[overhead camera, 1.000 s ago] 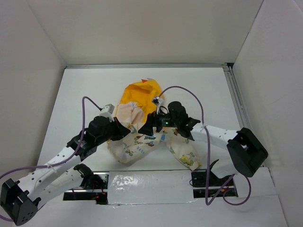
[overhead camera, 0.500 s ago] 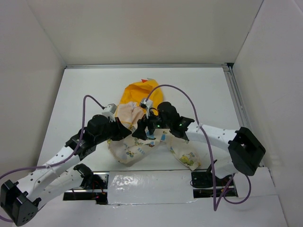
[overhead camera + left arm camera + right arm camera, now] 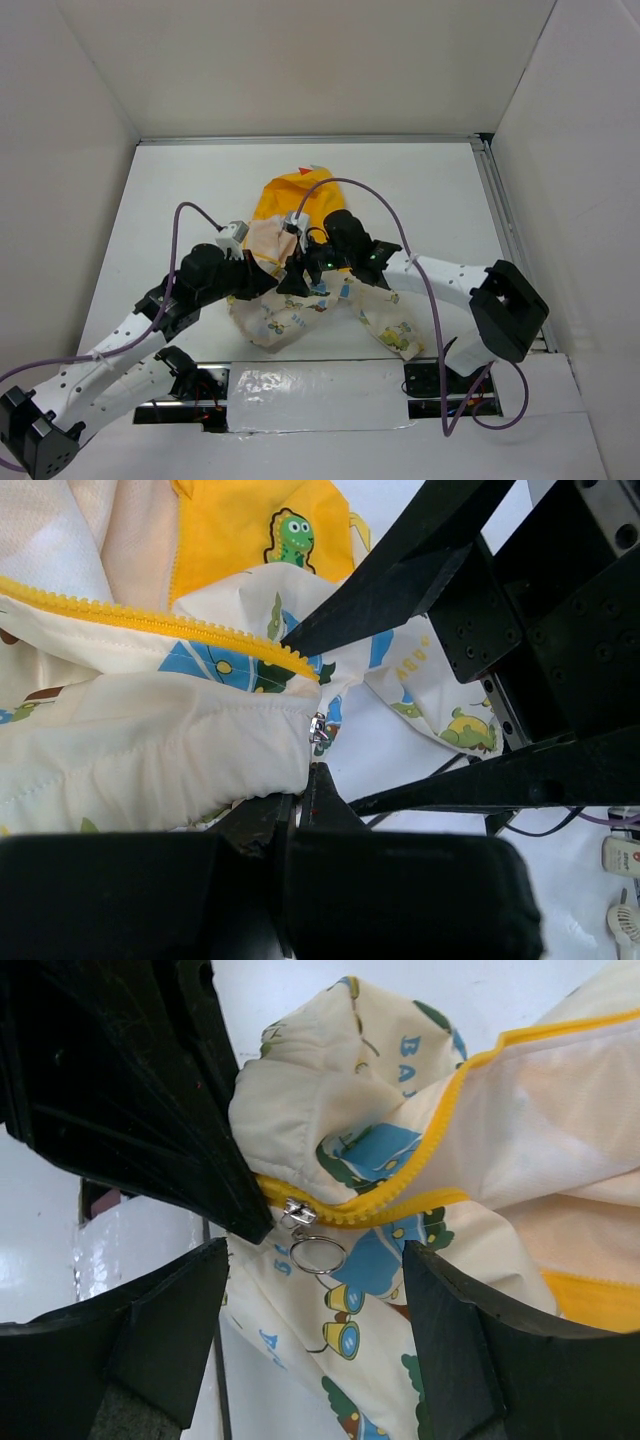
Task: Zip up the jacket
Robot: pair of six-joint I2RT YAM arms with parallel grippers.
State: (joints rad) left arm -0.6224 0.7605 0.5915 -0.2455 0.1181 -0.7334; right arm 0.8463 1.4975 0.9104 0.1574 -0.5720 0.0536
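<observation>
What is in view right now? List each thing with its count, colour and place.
jacket: one, cream with cartoon print, yellow hood, mid-table between the arms
zipper teeth: two runs visible, yellow, along the jacket's front edges
zipper slider: one, silver, at the end of the teeth
ring pull: one, silver, hanging from the slider
table: one, white
rail: one, grey metal, table's right edge
reflective strip: one, silvery, near edge
cables: two, purple, looping over the arms
left gripper: black, shut on the jacket's edge below the slider
right gripper: black, open, fingers either side of the ring pull
</observation>
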